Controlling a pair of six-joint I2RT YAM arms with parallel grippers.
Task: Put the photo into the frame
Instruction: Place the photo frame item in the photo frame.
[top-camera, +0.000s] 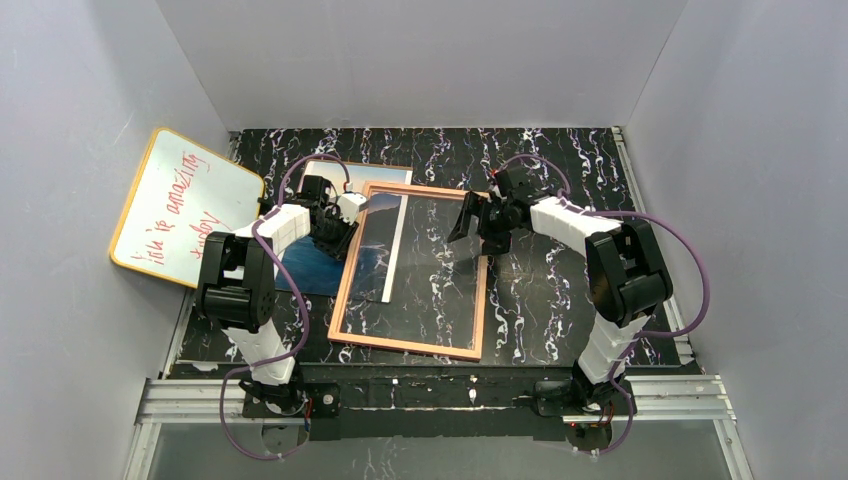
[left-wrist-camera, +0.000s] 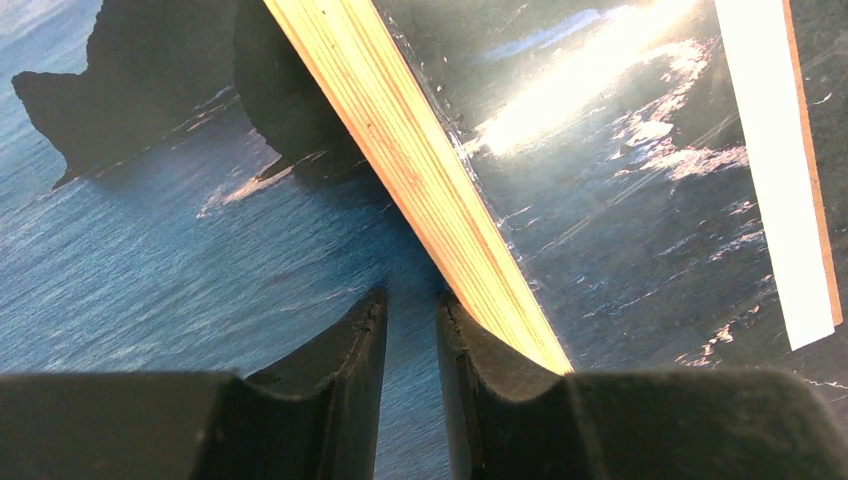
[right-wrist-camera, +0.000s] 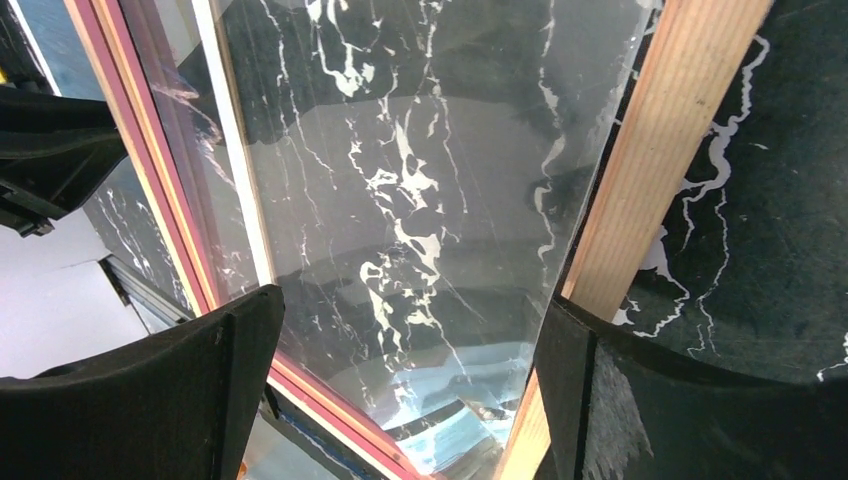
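The frame (top-camera: 405, 345) lies mid-table with its orange-tan reverse up and clear glazing inside. The photo (top-camera: 300, 268) lies flat to its left, and its right part and white margin (left-wrist-camera: 770, 170) show under the glazing. My left gripper (top-camera: 340, 235) hovers over the frame's left rail (left-wrist-camera: 420, 170). In the left wrist view (left-wrist-camera: 412, 300) its jaws are a narrow gap apart and empty, with the photo (left-wrist-camera: 200, 250) below. My right gripper (top-camera: 475, 225) is open wide by the frame's right rail (right-wrist-camera: 660, 150). In its wrist view (right-wrist-camera: 410, 310) glazing shows between the fingers.
A yellow-rimmed whiteboard (top-camera: 185, 205) with red writing leans against the left wall. The table is black marble-patterned (top-camera: 560, 290), enclosed by grey walls on three sides. A metal rail (top-camera: 440, 385) runs along the near edge by the arm bases.
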